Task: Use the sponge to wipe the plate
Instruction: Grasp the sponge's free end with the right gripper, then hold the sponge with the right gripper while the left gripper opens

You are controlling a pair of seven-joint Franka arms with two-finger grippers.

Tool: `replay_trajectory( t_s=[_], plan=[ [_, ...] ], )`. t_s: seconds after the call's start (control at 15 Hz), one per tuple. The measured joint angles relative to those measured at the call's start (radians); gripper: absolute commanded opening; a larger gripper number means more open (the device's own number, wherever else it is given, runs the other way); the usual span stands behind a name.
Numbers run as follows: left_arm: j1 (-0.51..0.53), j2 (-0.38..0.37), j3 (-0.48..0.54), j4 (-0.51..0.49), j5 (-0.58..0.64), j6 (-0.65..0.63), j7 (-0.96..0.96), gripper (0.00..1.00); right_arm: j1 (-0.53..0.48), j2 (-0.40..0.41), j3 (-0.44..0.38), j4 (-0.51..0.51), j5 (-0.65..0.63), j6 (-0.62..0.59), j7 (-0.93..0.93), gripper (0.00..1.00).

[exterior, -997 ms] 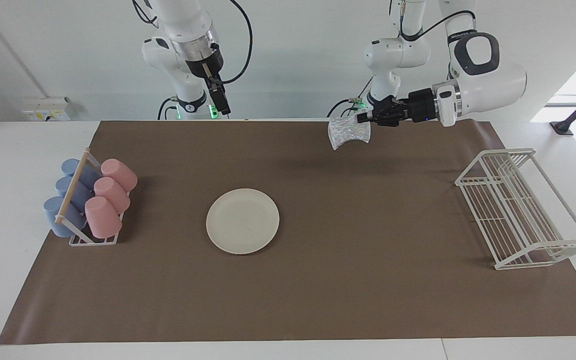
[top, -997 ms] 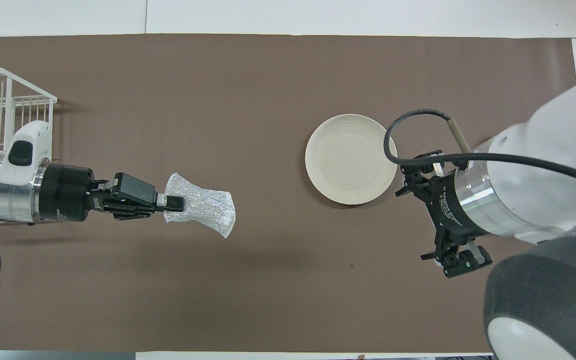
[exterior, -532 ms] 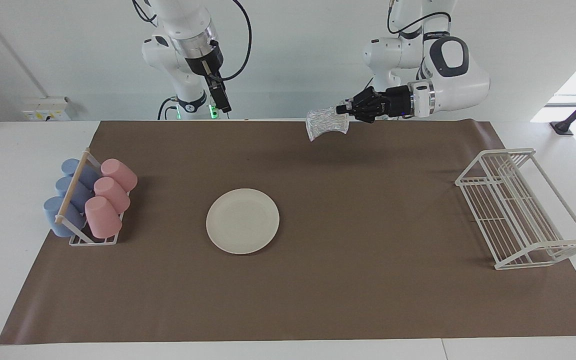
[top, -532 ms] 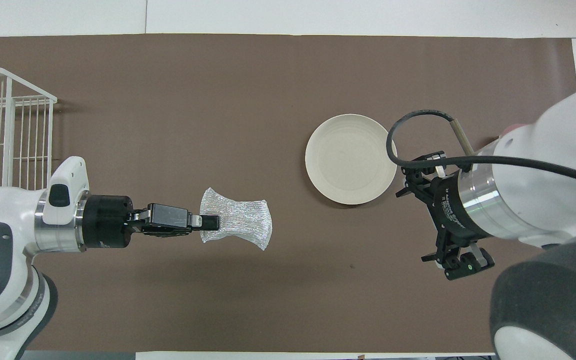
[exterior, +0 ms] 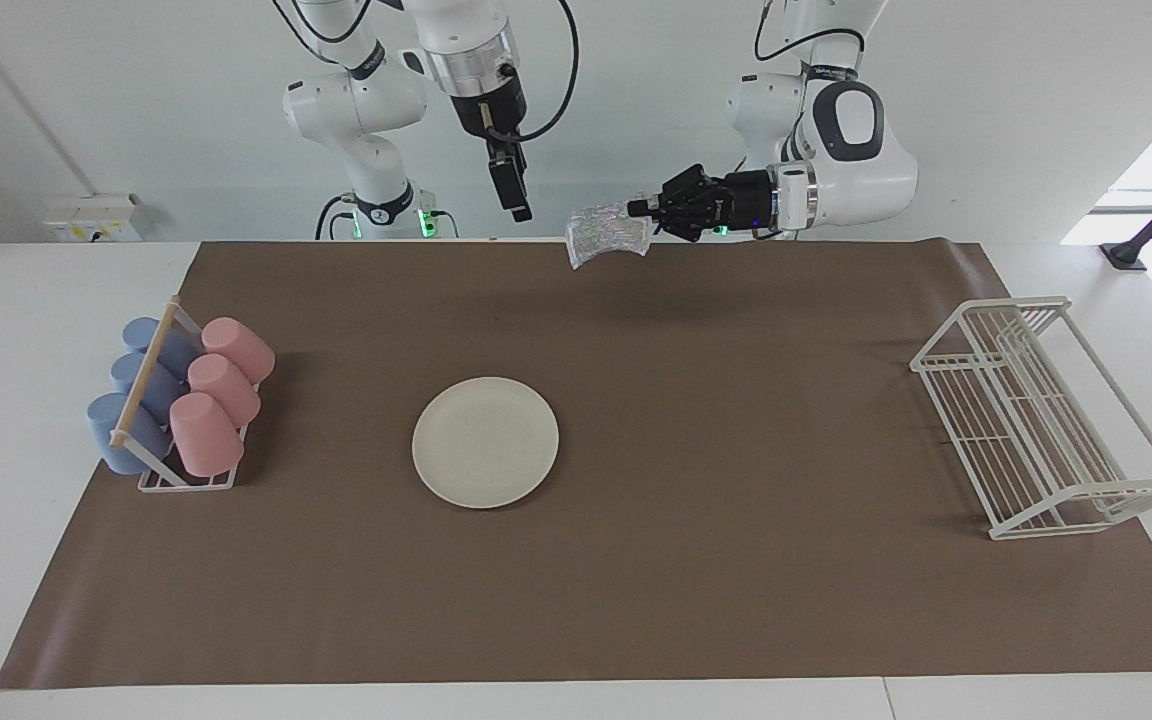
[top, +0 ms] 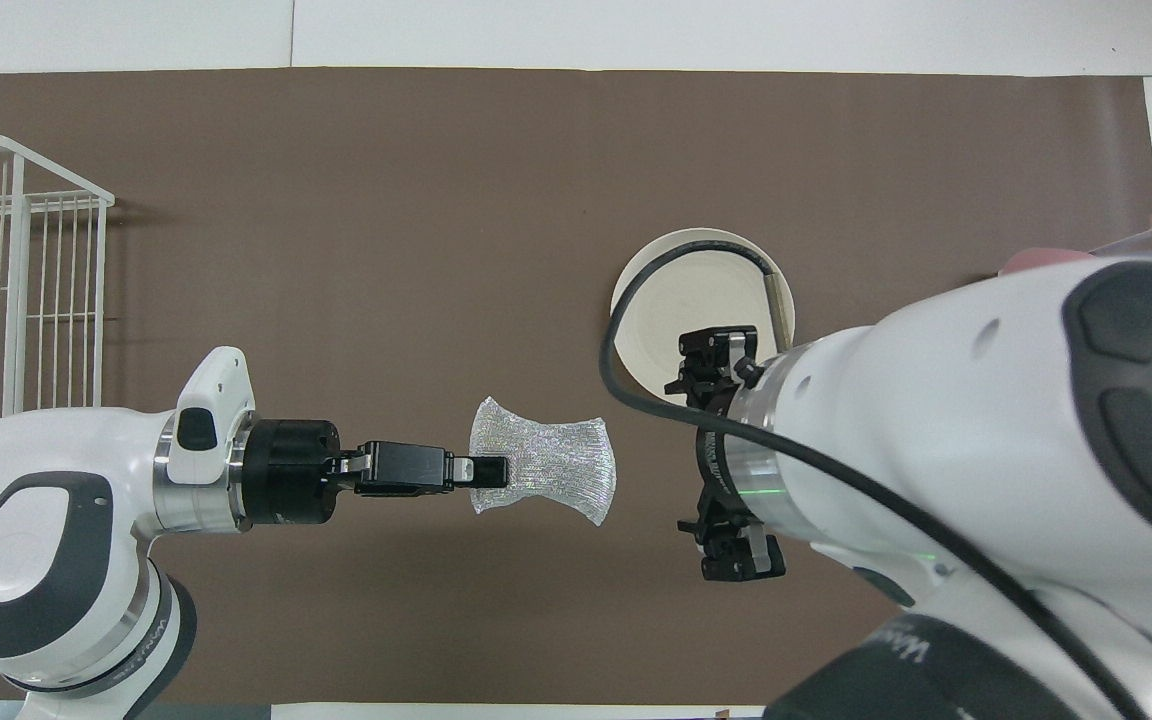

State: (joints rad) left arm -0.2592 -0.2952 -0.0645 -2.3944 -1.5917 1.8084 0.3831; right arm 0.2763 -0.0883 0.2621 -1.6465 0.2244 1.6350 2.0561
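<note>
The cream-white plate lies flat on the brown mat, toward the right arm's end; in the overhead view the right arm hides part of the plate. My left gripper reaches in level, high over the mat, shut on one edge of the silvery mesh sponge. From above, the sponge fans out from the left gripper, clear of the plate. The right gripper hangs pointing down over the mat, open and holding nothing. Seen from above, the right gripper overlaps the plate's rim.
A rack of blue and pink cups stands at the right arm's end of the mat. A white wire rack sits at the left arm's end, also in the overhead view.
The left gripper has carried the sponge sideways toward the table's middle and the plate. The right arm has swung toward the middle too, now covering part of the plate from above.
</note>
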Motion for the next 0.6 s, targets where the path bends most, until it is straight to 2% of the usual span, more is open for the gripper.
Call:
replay_trajectory(
  t_s=[0.33, 0.6],
  plan=[
    [-0.002, -0.001, 0.003, -0.001, -0.001, 0.0, 0.002, 0.0, 0.081, -0.015, 0.002, -0.088, 0.029, 0.147, 0.119, 1.0],
    [-0.002, -0.002, 0.005, -0.002, -0.001, -0.002, 0.002, 0.0, 0.093, -0.037, 0.005, -0.178, 0.03, 0.261, 0.123, 1.0]
  ],
)
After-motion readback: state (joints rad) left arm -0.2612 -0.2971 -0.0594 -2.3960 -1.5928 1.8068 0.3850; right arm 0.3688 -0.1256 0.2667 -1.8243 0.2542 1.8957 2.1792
